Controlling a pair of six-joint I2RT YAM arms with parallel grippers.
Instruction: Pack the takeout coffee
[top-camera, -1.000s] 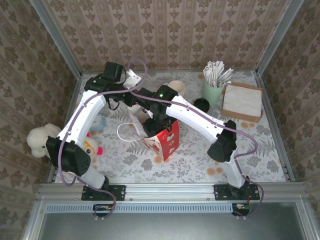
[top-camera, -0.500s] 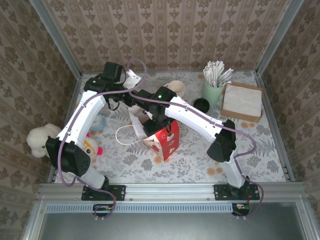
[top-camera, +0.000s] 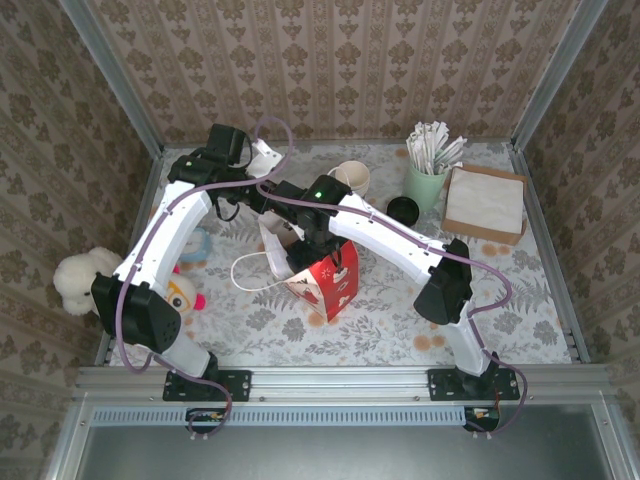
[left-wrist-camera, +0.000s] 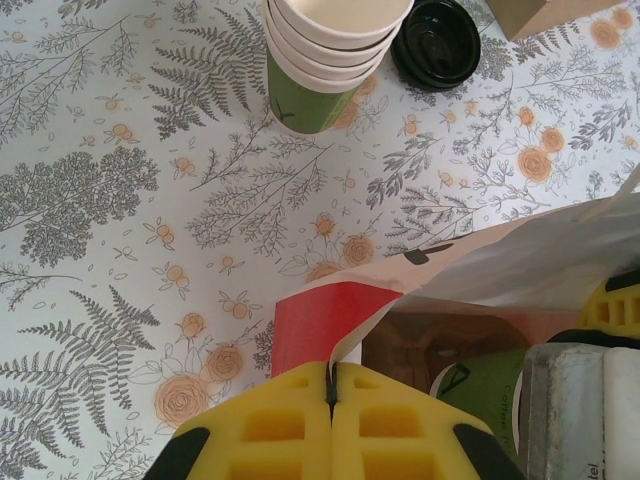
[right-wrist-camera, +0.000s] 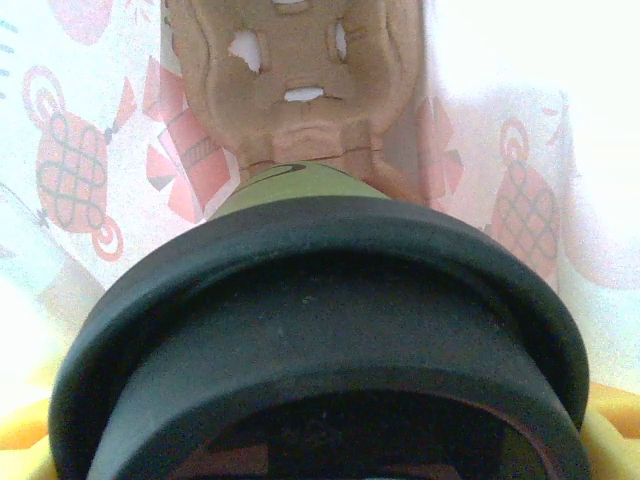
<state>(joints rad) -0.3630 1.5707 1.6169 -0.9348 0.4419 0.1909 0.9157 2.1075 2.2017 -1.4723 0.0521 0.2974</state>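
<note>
My left gripper (left-wrist-camera: 331, 380) has its yellow fingers (left-wrist-camera: 270, 425) pressed flat together. They pinch the thin white rim of the red paper bag (left-wrist-camera: 320, 320) in the seam between them, holding that side of the bag's mouth.

My right gripper (top-camera: 303, 245) reaches down into the bag's open top. Its fingers (right-wrist-camera: 615, 440) are spread wide, one on each side of the takeout coffee (right-wrist-camera: 320, 330), and they clamp it between them. The cup's round black lid sits close under my right wrist camera, with the dark green wall tapering away below it. The cup is upright inside the bag, above the brown pulp carrier (right-wrist-camera: 300, 70) on the bag's floor. I cannot tell whether its base touches the carrier. The bag's pale inner walls rise around the cup, and the red print shows through them.

The bag stands on the floral tablecloth (left-wrist-camera: 120, 200), and its white handle loop (top-camera: 248, 268) flops out to the left. Just beyond the bag is a stack of cream-rimmed cups (left-wrist-camera: 325, 60), with a loose black lid (left-wrist-camera: 435, 40) beside it. Farther right of the bag are a mint cup of wrapped sticks (top-camera: 425, 185) and a box of napkins (top-camera: 485, 203). Well to the bag's left, a white plush toy (top-camera: 80, 280) lies at the table's edge.
</note>
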